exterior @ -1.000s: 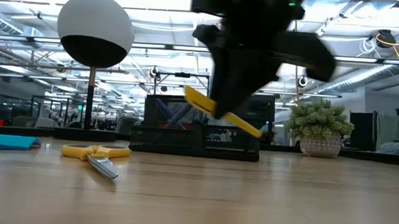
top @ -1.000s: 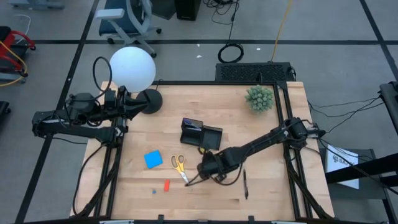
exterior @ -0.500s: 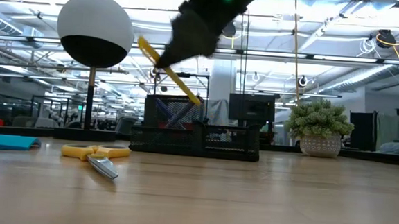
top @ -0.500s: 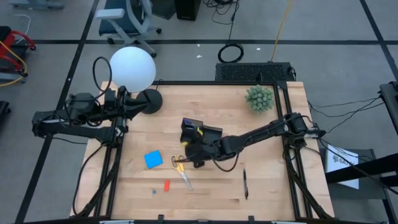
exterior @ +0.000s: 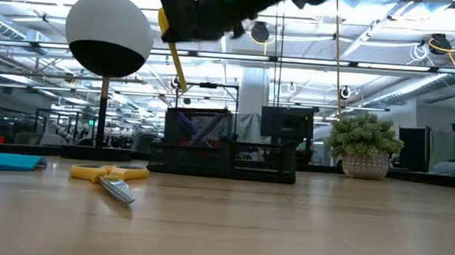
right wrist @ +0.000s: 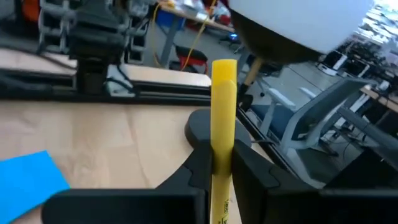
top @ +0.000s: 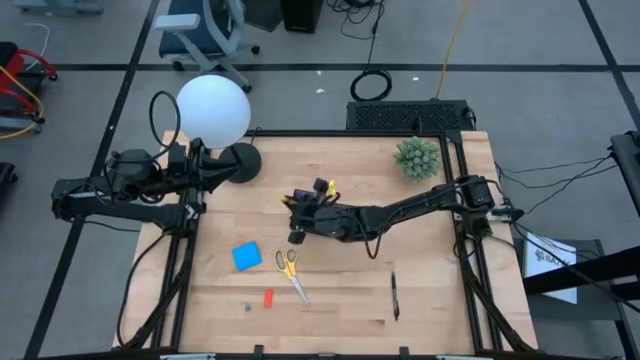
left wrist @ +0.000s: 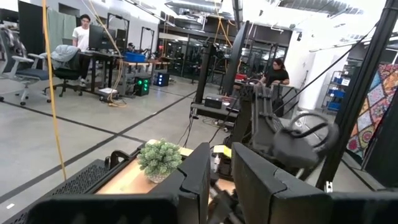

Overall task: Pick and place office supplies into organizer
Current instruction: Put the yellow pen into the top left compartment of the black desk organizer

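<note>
My right gripper (top: 300,206) hangs over the middle of the table, shut on a yellow pen (exterior: 173,51). It is above the black organizer (exterior: 226,151), which my right arm mostly covers in the high view. Yellow-handled scissors (top: 290,271), a blue pad (top: 246,256), a small red piece (top: 268,297) and a black pen (top: 395,295) lie flat on the table nearer the front edge. My left gripper (left wrist: 221,180) waits at the table's far left by the lamp, slightly open, nothing between its fingers. My right gripper pinches the yellow pen's barrel (right wrist: 222,155) between its two fingers (right wrist: 200,163). The fingers point about level toward the lamp at the far left. The pen's long free part (right wrist: 224,87) sticks out past them. In the low view the pen slants steeply down, clear of the organizer.
A lamp with a white globe (top: 213,110) and round black base (top: 243,162) stands at the far left. A green spiky plant (top: 417,158) stands at the far right. Bare wood lies along the near edge and near right (top: 450,300).
My right gripper has risen and gone from near the scissors toward the far edge and a little left, to above the organizer, rolling its wrist as it went. The yellow pen has come along, lifted higher and tipped from a shallow slant to a steep one.
</note>
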Tool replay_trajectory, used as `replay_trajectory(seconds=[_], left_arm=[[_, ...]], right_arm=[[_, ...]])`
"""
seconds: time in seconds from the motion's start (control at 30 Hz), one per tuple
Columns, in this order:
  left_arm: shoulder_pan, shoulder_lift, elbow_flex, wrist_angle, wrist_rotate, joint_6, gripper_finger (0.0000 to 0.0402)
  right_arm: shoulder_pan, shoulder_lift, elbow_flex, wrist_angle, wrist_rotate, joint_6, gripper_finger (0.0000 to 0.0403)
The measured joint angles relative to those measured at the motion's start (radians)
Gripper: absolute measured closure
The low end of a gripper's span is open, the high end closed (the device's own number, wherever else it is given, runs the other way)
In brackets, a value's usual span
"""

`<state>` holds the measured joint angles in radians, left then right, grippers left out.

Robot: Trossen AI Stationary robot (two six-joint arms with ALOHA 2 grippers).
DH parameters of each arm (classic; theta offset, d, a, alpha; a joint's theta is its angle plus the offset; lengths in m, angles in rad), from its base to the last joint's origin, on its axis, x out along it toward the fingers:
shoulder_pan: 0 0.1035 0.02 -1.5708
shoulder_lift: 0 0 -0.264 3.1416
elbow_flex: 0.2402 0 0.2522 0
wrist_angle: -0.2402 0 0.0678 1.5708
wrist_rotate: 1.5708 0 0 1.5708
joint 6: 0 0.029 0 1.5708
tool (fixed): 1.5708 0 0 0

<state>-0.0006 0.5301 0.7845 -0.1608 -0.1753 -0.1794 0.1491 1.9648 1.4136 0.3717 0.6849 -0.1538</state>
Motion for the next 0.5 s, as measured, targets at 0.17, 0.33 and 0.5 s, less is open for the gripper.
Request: replay_trajectory(seconds=[0.17,0.33,0.5], left_arm=[[0.000,0.000,0.000,0.000,0.000,0.000,0.0330],[0.000,0.000,0.000,0.000,0.000,0.000,0.0330],[0.000,0.000,0.000,0.000,0.000,0.000,0.0330]], right_arm=[[-0.033,0.000,-0.109,0.185,0.000,-0.003,0.0372],[-0.071,0.000,-0.186,0.342,-0.013,-0.010,0.0372],[-0.101,-0.002,-0.257,0.460,-0.082,0.058,0.0372]])
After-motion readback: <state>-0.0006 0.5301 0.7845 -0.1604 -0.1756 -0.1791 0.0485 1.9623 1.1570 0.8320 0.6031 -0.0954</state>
